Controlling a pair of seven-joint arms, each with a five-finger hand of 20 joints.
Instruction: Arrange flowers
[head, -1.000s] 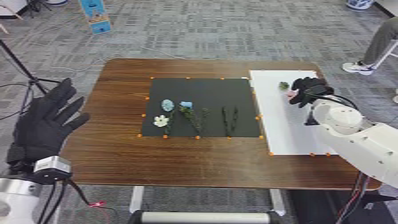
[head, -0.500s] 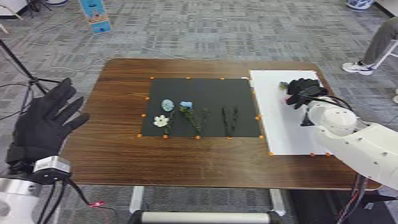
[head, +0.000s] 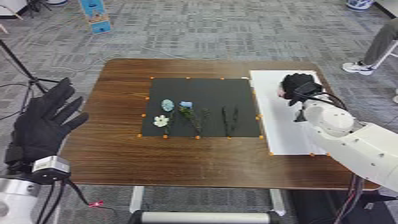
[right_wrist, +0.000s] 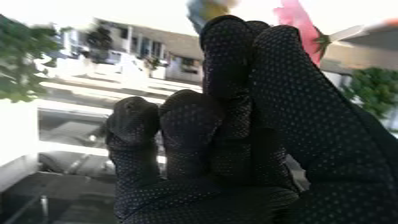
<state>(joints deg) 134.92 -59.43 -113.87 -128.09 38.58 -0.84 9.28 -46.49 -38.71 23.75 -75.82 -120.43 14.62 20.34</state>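
My right hand (head: 302, 85) is over the upper part of the white sheet (head: 289, 127), with the pink flower (head: 282, 93) at its left side. In the right wrist view, the thumb and a finger of my right hand (right_wrist: 240, 155) come together at their tips, and the pink flower (right_wrist: 300, 22) is pinched there. On the black mat (head: 200, 89) lie a pale blue oval bloom (head: 167, 105), a white flower (head: 161, 121), a blue flower (head: 186, 104) on a leafy stem and dark slender leaves (head: 228, 120). My left hand (head: 43, 117) is open, left of the table.
Orange markers line the edges of the mat and sheet. The brown table (head: 195, 165) extends in front of both. A black stand (head: 34, 77) is on the floor at the left. A person's leg is beyond the table's right side.
My right hand has shifted left over the white sheet, and the pink flower has moved left with it. The green sprig near its fingers is now hidden. My left hand has kept still.
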